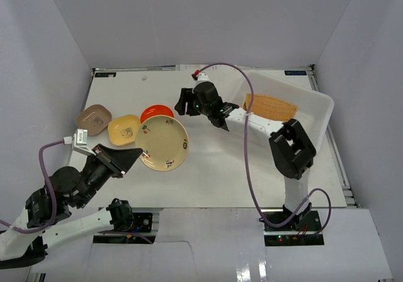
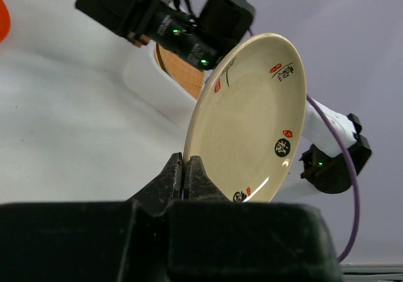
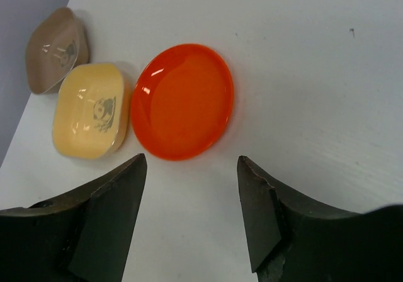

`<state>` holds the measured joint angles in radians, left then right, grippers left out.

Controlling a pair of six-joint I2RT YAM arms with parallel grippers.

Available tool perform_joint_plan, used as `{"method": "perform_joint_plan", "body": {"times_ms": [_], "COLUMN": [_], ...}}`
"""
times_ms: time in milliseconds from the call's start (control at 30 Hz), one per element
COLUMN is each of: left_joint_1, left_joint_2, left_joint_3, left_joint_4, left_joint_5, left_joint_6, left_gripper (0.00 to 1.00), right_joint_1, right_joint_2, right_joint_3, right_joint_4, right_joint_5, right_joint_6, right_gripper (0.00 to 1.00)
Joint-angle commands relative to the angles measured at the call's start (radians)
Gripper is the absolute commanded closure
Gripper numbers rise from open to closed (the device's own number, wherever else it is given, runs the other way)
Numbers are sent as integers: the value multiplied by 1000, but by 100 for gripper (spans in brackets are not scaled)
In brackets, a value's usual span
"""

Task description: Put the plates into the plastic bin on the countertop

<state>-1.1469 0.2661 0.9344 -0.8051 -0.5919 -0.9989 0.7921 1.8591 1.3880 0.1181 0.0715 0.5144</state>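
My left gripper is shut on the rim of a round cream plate and holds it above the countertop; the left wrist view shows the plate pinched at its lower edge between my gripper's tips. My right gripper is open and empty beside a round red-orange plate, which lies just ahead of it in the right wrist view. A rounded-square yellow plate and a brown one lie to the left. The white plastic bin at the right holds a fan-shaped orange plate.
Grey walls close in the countertop on three sides. The right arm's purple cable hangs across the bin's near side. The yellow plate and the brown plate touch each other near the left edge.
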Motion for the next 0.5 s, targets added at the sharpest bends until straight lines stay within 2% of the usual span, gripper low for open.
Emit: {"method": "perform_joint_plan", "body": {"times_ms": [0,67,133,267,400,467], "left_joint_1": [4,4,3,3,3,3], "left_joint_2": [51,55,53,42,41,48], "left_joint_3": [60,66,69,76,92,92], "left_joint_4": [52,61,67,63,52,53], "left_joint_5": [-54,-51,-46,-55,-72,-75], "left_joint_6": [118,134,152,181,201,207], "left_gripper": [100,100,100,100,100,100], "right_joint_1": [13,18,22,36,39,39], "right_joint_2": [158,280,340,442,515,538], "right_joint_3": [184,318,376,425,470,464], "right_joint_4": [-14,-67,-84,-89,-107,-84], "right_joint_5": [13,10,31,122,108,84], "right_joint_6": [45,67,87,105,118,133], "right_gripper": [34,33,36,40,44,49]}}
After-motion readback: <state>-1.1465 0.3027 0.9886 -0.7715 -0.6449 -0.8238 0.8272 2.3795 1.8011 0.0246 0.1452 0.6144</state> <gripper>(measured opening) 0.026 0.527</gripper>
